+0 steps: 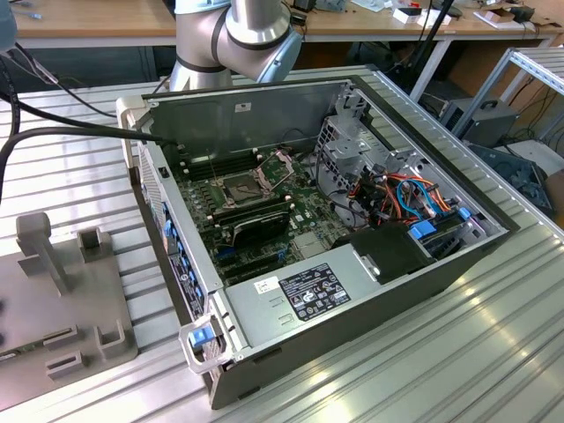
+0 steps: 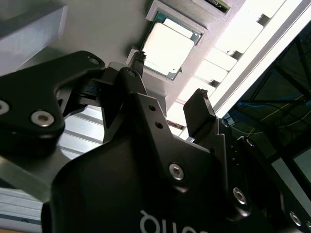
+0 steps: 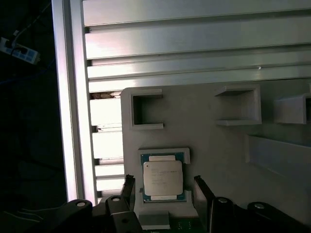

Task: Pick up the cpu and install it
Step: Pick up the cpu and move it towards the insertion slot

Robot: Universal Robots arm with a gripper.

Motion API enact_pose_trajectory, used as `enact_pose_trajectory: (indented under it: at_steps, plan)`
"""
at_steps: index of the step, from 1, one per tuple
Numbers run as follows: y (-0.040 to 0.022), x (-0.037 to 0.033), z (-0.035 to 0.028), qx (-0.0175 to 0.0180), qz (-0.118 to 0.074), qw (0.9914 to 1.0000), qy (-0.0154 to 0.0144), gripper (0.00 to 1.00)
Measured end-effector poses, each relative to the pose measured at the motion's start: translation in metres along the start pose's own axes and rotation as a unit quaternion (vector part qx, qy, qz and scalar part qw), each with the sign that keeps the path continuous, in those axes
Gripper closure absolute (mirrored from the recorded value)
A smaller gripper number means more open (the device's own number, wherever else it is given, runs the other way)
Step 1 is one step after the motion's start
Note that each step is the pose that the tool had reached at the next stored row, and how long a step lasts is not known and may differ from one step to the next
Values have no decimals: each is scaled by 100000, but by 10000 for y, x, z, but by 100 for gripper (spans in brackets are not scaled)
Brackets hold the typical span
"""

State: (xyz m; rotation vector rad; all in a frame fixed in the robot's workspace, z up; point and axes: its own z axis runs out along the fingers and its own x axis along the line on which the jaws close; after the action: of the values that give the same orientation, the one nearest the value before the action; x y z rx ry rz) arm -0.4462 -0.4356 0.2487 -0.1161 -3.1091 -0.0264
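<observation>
First wrist view shows the ribbed worktop (image 3: 194, 43) carrying a grey holder (image 3: 218, 145), where the pincer (image 3: 164, 180) spreads wide astride the near-square cpu (image 3: 163, 175), lying flat, metal top upward, in its recess.

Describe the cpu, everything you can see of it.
The cpu is a thin square chip with a dull silver metal top and a green rim. It lies flat in a shallow pocket of the grey holder, untouched. The open end effector hovers with one finger each side.
</observation>
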Motion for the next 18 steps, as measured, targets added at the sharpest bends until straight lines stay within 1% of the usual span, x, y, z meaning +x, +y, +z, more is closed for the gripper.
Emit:
enact_pose_trajectory:
  at_steps: [3,4,5,6,15,18]
  plan:
    - [0,0,5,10,-1,100000,8,40]
    - [0,-1,21,-3,-3,100000,-10,40]
    - [-31,-5,99,49,0,100000,2,40]
    - [-40,-7,124,41,-1,100000,-7,40]
    - [-50,-12,287,46,-1,100000,0,40]
    - [-50,-14,331,47,-1,100000,1,40]
